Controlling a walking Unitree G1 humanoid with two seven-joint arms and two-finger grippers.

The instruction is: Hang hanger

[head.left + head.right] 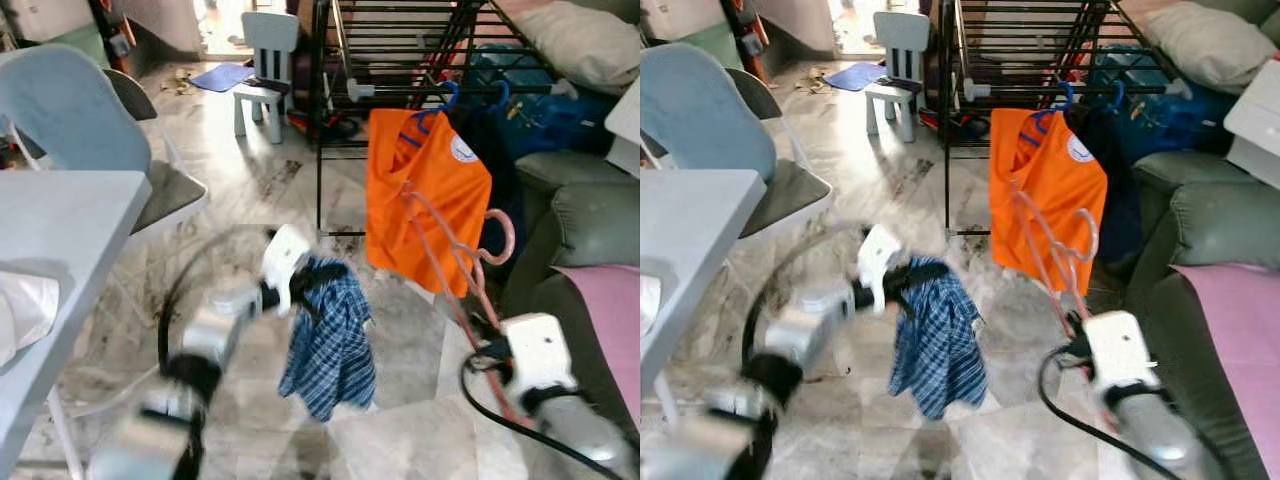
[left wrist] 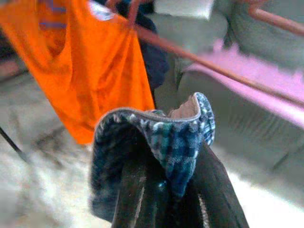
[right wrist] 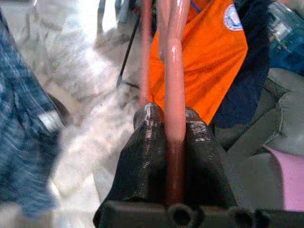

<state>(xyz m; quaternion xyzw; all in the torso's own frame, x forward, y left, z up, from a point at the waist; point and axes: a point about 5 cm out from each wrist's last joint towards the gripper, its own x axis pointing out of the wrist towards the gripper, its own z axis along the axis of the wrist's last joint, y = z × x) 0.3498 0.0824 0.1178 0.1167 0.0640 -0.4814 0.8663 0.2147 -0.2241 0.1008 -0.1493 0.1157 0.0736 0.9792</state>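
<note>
Glossy grey-white marble floor (image 1: 250, 150), scuffed w/ dark marks, carries a black metal drying rack (image 1: 330, 120), small pale-blue plastic kid's chair (image 1: 265, 65) and flat blue mat (image 1: 222, 76) at rear; grey-seated chair (image 1: 160, 195) stands nr pale counter (image 1: 60, 230).

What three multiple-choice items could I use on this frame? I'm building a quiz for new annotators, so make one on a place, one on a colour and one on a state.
1. Where does the orange shirt hang?
A. on the black drying rack
B. on the grey chair
C. on the sofa arm

2. What colour is the hanger in the right gripper?
A. blue
B. pink
C. white

3. What is the left gripper doing?
A. hanging open
B. resting on the table
C. gripping a blue plaid garment

Key: 1 A, its blue hanger hooks the rack's rail. 2 B, a pink bar runs between the black fingers. 3 C, plaid cloth drapes over the fingers.
</note>
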